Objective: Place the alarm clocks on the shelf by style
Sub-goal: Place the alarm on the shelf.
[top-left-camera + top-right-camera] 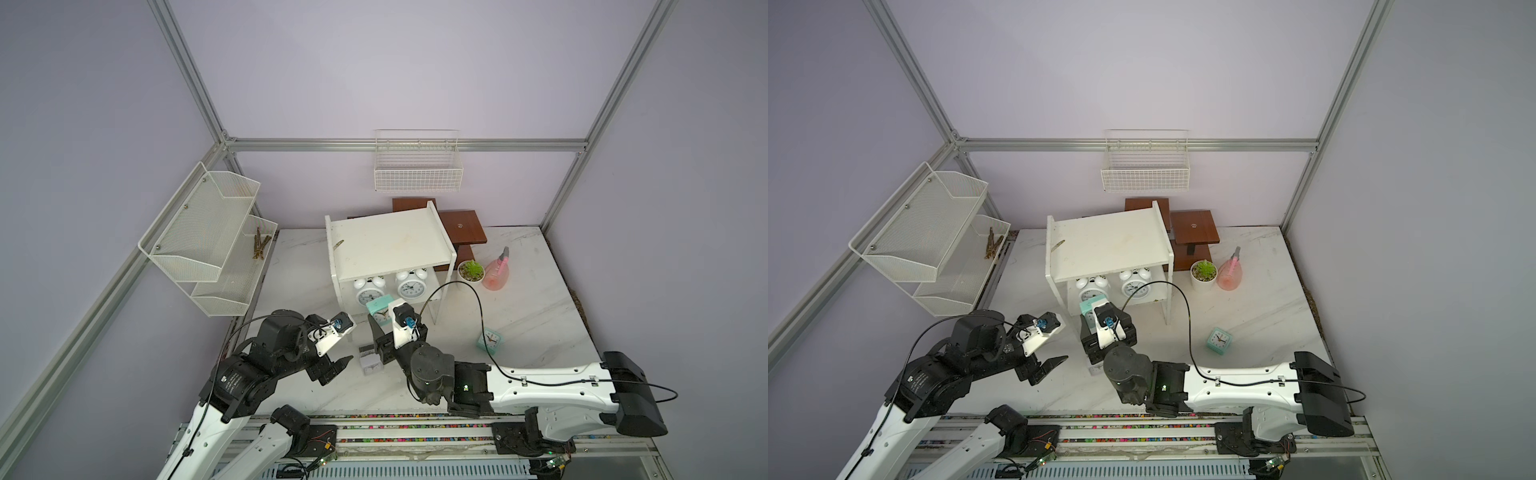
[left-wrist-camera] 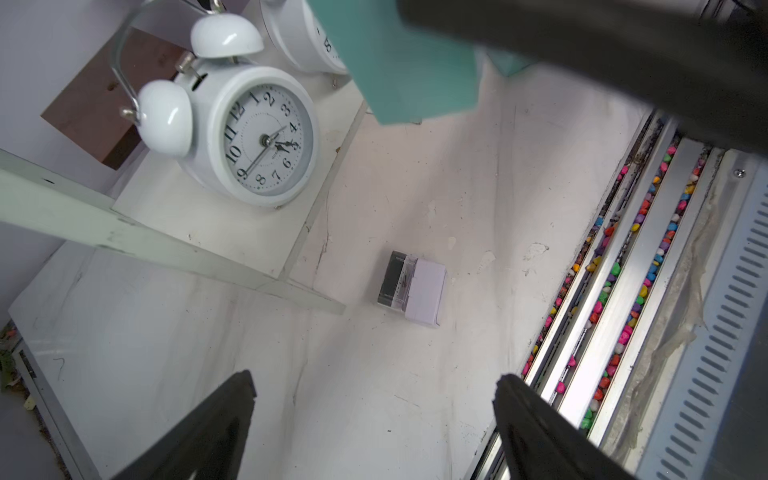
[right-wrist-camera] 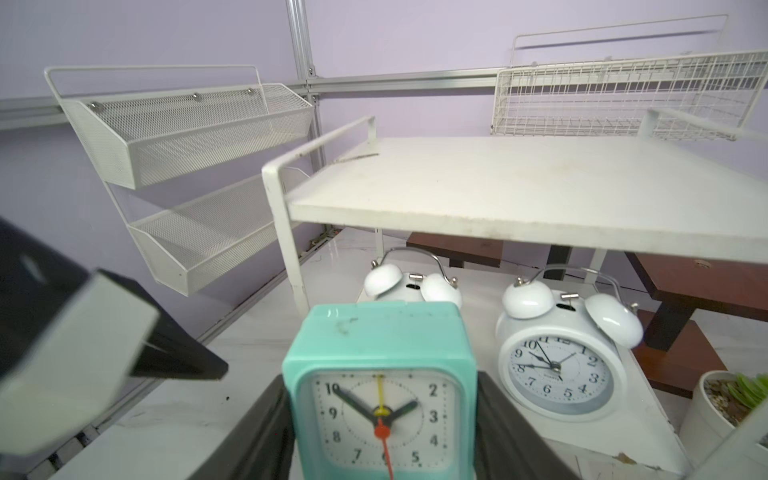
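Note:
The white shelf (image 1: 386, 245) (image 1: 1108, 245) stands mid-table, its top board bare but for a small brown twig-like piece near the left edge. Two round white twin-bell alarm clocks (image 1: 369, 291) (image 1: 411, 284) (image 3: 557, 365) sit on its lower board. My right gripper (image 3: 380, 386) is shut on a mint green square clock (image 3: 380, 395) (image 1: 378, 306), held upright just in front of the lower board. A second mint clock (image 1: 489, 340) (image 1: 1219, 340) lies on the table to the right. A small dark-and-white square clock (image 2: 411, 286) (image 1: 370, 361) lies on the table ahead of my left gripper (image 2: 376, 376) (image 1: 340, 365), which is open and holds nothing.
A white mesh wall rack (image 1: 212, 237) hangs at the left and a white wire basket (image 1: 417, 166) on the back wall. Behind and right of the shelf are a brown wooden stand (image 1: 461, 226), a potted plant (image 1: 471, 272) and a pink spray bottle (image 1: 496, 272). Rails with coloured pebbles (image 2: 623, 291) line the table's front edge.

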Controlling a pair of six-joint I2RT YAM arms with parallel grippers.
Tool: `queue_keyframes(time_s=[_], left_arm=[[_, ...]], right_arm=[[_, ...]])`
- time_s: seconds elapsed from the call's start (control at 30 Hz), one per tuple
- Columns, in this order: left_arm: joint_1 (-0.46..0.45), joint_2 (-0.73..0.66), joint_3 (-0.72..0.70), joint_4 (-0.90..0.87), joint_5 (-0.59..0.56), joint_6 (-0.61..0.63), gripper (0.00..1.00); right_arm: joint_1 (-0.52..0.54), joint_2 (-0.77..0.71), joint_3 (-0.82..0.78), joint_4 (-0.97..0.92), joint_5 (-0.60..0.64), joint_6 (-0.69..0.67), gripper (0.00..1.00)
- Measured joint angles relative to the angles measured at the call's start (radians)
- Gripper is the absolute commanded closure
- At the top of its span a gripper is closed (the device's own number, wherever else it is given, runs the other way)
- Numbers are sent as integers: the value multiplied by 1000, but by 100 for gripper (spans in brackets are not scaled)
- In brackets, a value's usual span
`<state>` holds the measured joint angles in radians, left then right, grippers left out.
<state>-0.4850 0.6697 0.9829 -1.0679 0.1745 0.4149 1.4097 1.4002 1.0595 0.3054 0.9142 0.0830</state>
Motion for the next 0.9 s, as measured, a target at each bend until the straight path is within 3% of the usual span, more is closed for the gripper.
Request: queue_keyframes(time_s=[0.43, 0.9], left_arm=[[0, -17, -164, 82, 14, 24, 6], [0, -27, -225, 121, 75, 42, 4]], right_arm=[[-71, 101, 364, -165, 1, 26, 52], [-161, 360, 535, -107, 14, -84, 52]])
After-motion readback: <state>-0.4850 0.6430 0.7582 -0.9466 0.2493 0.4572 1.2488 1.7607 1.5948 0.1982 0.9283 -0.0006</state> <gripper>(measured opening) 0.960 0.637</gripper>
